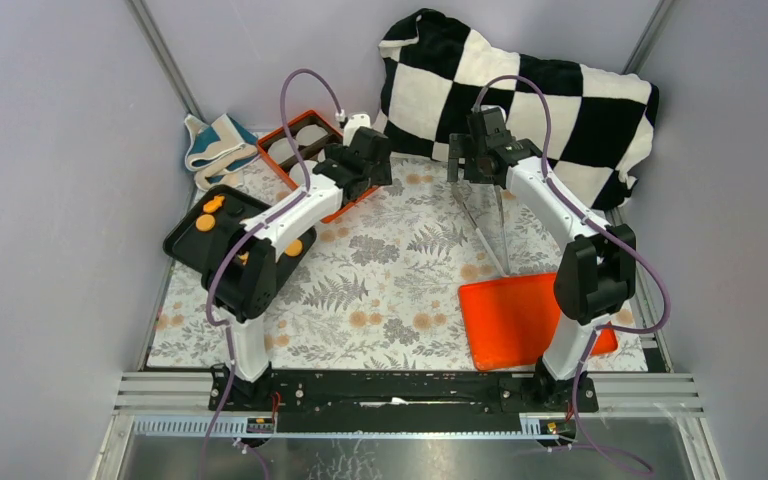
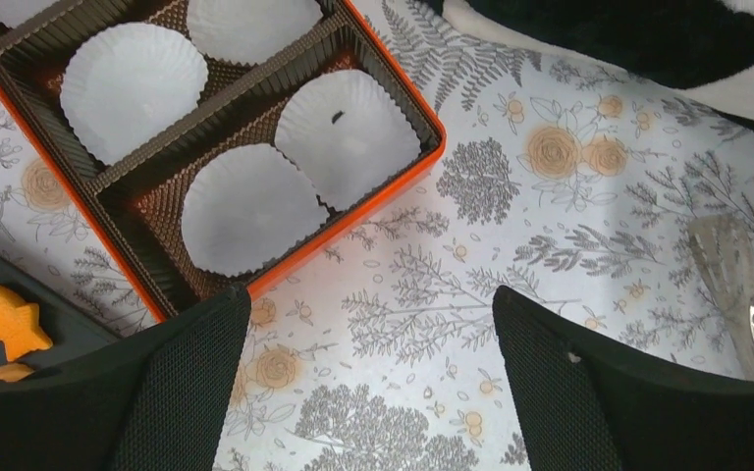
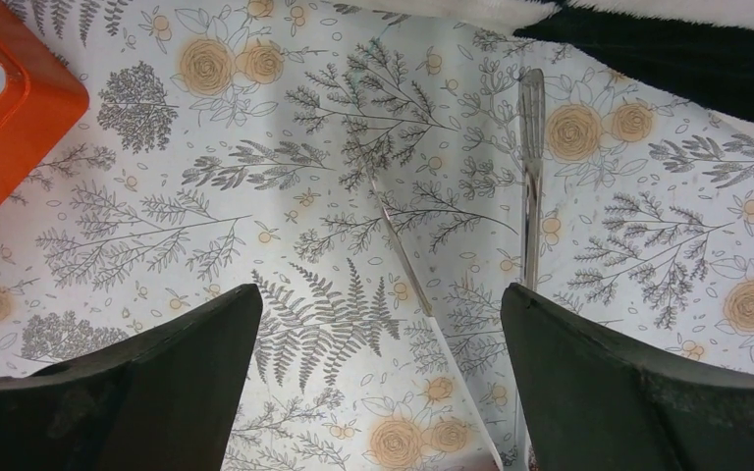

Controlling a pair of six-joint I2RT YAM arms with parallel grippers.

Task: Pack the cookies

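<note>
Currently, left end effector (image 2: 371,304) spread wide, empty, near orange tray (image 2: 430,147), right end effector (image 3: 381,294) likewise, above tongs (image 3: 530,147)

From where I stand, the left arm (image 1: 290,215) climbs from its base and folds at a dark elbow held low on the left side. Its white forearm then runs out toward the far middle, with the wrist bent so that the left gripper (image 2: 371,299) faces downward. Its two black fingers (image 2: 182,392) stand well apart, the jaws spread wide. The right arm (image 1: 550,205) roughly mirrors it: upright from its base, bent at a bulky black elbow on the right, the forearm stretching away and inward. The right gripper (image 3: 381,294) also looks down, its dark fingers (image 3: 609,392) splayed just as wide. The two wrists hang near each other at the far side without touching.
</note>
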